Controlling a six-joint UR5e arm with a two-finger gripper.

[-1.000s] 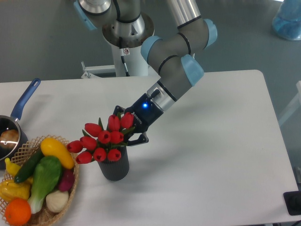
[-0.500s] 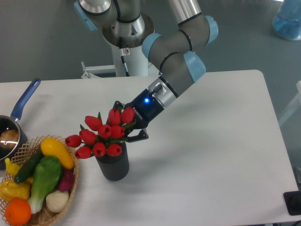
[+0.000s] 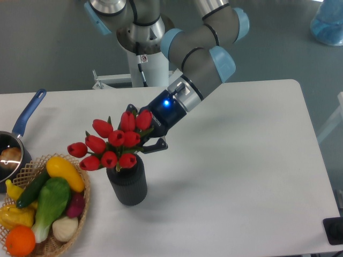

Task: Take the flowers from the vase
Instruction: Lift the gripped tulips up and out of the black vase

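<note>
The work surface is a white table (image 3: 241, 176) with rounded corners, matte and unmarked where it shows. Behind it the floor is plain grey. The arm's base column stands just beyond the table's far edge, near its middle. A pale blue translucent object (image 3: 328, 24) sits at the top right of the view, beyond the table; what it is cannot be told. A small dark object (image 3: 334, 231) shows off the near right corner.

The arm reaches down and to the left from the far edge. The gripper (image 3: 143, 134) is black, with a blue light lit on its body. Its fingers are closed in among the flowers (image 3: 111, 147) from the right side of the bunch; one finger shows just below the buds on the right. The exact grip point is hidden by the buds and leaves.

The flowers are a cluster of red tulip buds with green leaves, leaning out to the left. The bunch sits directly above the mouth of the vase (image 3: 128, 184), the lowest buds at or just over the rim. The stems are inside the vase.

The vase is dark grey, ribbed, upright, near the table's front edge, left of centre.

At the near left corner stands a wicker basket (image 3: 80, 211) of vegetables. A blue-handled pot (image 3: 24, 120) sits at the left edge.
</note>
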